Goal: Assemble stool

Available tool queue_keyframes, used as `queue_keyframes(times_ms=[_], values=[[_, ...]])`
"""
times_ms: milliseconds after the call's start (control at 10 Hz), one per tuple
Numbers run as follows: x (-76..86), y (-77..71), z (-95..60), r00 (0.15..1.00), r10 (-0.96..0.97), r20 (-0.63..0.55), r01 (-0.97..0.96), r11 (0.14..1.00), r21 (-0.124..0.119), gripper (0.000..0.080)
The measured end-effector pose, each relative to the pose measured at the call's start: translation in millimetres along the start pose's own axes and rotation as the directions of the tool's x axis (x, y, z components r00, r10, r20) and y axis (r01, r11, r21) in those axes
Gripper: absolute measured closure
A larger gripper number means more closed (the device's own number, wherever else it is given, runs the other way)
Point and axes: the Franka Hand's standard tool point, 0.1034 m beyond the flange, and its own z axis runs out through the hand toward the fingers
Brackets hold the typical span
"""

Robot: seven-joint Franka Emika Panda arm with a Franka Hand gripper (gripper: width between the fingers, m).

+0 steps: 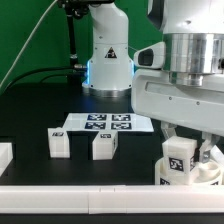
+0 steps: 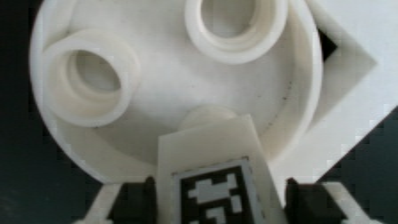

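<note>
My gripper (image 1: 182,158) is shut on a short white block leg (image 1: 181,155) with a black-and-white tag, at the exterior view's right. The leg stands over the white round seat disc (image 1: 212,174) near the front rail. In the wrist view the held leg (image 2: 214,165) sits between my fingers (image 2: 139,200) with its tip on or just above the seat disc (image 2: 178,95). Two hollow round sockets (image 2: 89,75) (image 2: 240,30) show further along the disc. Two more tagged legs (image 1: 58,143) (image 1: 104,146) stand loose on the dark table toward the exterior view's left.
The marker board (image 1: 110,123) lies flat behind the two loose legs. A white border rail (image 1: 80,196) runs along the front edge, and a white block (image 1: 5,157) sits at the far left. The arm's base (image 1: 108,60) stands at the back.
</note>
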Motion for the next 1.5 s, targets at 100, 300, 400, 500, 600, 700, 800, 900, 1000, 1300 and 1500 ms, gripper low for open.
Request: queue_keyframes(times_ms=[100, 300, 400, 500, 600, 700, 800, 900, 1000, 1300, 1500], values=[[1.3, 2.8, -0.7, 0.996, 0.085, 0.005, -0.085, 0.996, 0.007, 0.0455], [2.4, 5.5, -1.0, 0.983, 0.183, 0.014, -0.183, 0.983, 0.002, 0.0455], [2.8, 7.2, -0.9, 0.968, 0.251, 0.016, -0.251, 0.968, -0.006, 0.0455], [3.0, 8.4, -0.9, 0.955, 0.296, 0.016, -0.296, 0.955, -0.011, 0.0455], [2.9, 8.7, -1.0, 0.953, 0.301, 0.016, -0.301, 0.954, -0.014, 0.0455], [2.7, 8.8, -0.6, 0.954, 0.299, 0.016, -0.299, 0.954, -0.014, 0.0455], [2.4, 9.1, 0.1, 0.955, 0.297, 0.016, -0.297, 0.955, -0.015, 0.0353], [2.3, 9.2, 0.3, 0.955, 0.297, 0.016, -0.296, 0.955, -0.015, 0.0219], [2.2, 9.2, 0.4, 0.955, 0.296, 0.016, -0.296, 0.955, -0.016, 0.0219], [-1.9, 7.6, -34.2, 0.963, 0.268, 0.036, -0.269, 0.962, 0.046, 0.0153], [-3.2, 9.9, -43.6, 0.962, 0.268, 0.044, -0.271, 0.961, 0.054, 0.0151]])
